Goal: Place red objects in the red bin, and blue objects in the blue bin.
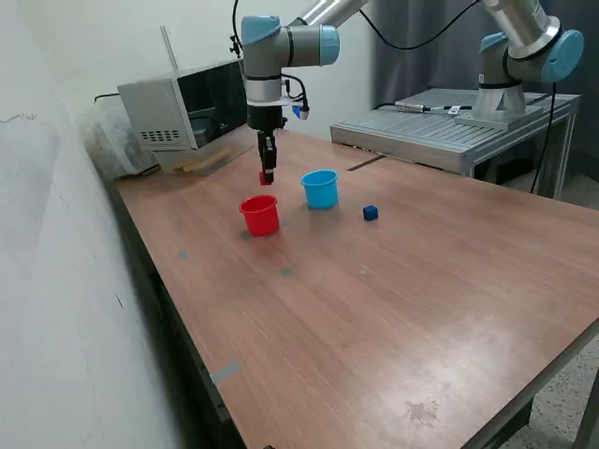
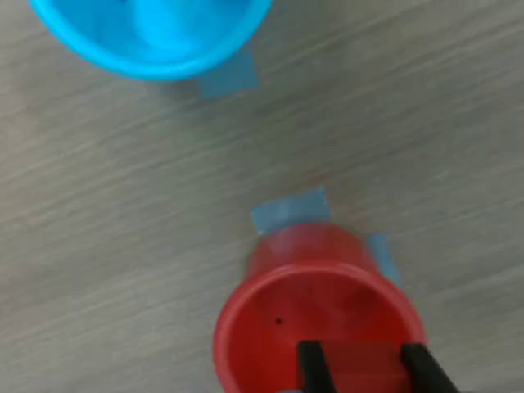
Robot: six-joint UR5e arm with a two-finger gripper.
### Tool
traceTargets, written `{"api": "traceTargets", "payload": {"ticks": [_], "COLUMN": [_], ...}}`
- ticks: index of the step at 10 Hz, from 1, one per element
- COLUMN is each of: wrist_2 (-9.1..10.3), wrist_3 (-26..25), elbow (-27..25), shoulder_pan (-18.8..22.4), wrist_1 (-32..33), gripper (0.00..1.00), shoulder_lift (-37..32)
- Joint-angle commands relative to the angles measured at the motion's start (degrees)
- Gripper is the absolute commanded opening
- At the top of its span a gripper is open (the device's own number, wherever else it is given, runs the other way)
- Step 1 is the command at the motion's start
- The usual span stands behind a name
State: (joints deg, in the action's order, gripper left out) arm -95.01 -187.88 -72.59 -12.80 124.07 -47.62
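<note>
Exterior view: hand [image 1: 267, 177] clamped on red cube [image 1: 266, 178] above red cup [image 1: 259, 214]; blue cup [image 1: 320, 188] alongside.

red cup [image 1: 259, 214] and blue cup [image 1: 320, 188] stand apart with bare table [image 1: 393, 309] between; blue cube [image 1: 371, 213] sits alone

The arm is reached in from the far side, its wrist turned straight down. The gripper [image 1: 267, 176] is held above the table, and a small red cube [image 1: 266, 178] is pinched between its black fingers [image 2: 309, 364].
</note>
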Motion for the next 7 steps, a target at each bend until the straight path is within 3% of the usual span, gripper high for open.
{"api": "traceTargets", "payload": {"ticks": [1, 7], "wrist_2": [0.0, -0.08], "wrist_3": [1.1, 1.1], "elbow": [4.2, 5.8], "shoulder_pan": [-1.2, -1.2], "wrist_1": [-0.1, 0.1], "gripper": [0.0, 0.0], "shoulder_lift": [4.4, 5.7]}}
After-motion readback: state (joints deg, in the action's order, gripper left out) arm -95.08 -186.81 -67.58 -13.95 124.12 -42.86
